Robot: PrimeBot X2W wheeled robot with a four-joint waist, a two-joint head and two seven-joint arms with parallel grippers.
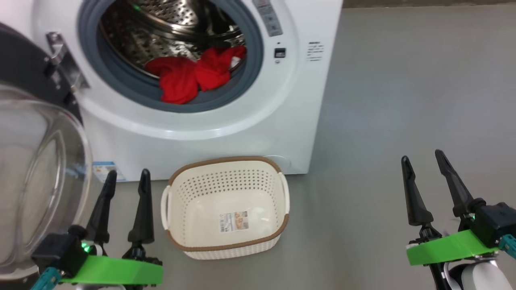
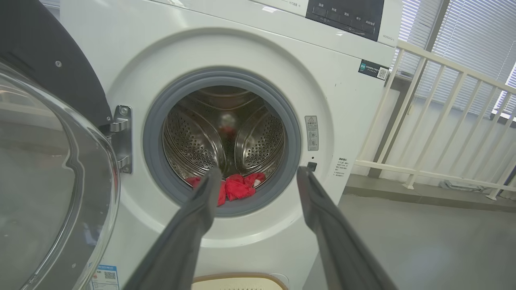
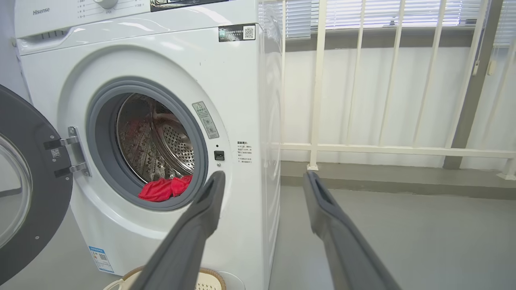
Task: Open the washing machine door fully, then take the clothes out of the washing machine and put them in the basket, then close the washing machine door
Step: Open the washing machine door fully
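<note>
The white washing machine point(image 1: 282, 104) stands with its door point(image 1: 36, 169) swung wide open to the left, glass bowl facing me. Red clothes point(image 1: 193, 76) lie at the front of the steel drum, partly over the grey gasket; they also show as clothes point(image 2: 238, 187) and clothes point(image 3: 165, 188) in the wrist views. The cream basket point(image 1: 225, 241) sits empty on the floor below the opening. My left gripper point(image 1: 127, 175) is open, low beside the basket's left end and next to the door. My right gripper point(image 1: 422, 158) is open over bare floor, right of the machine.
Grey floor point(image 1: 403, 100) stretches to the right of the machine. A white railing point(image 3: 363, 149) with blinds behind it runs along the wall beyond the machine's right side. The door hinge point(image 1: 60, 52) juts out at the opening's left edge.
</note>
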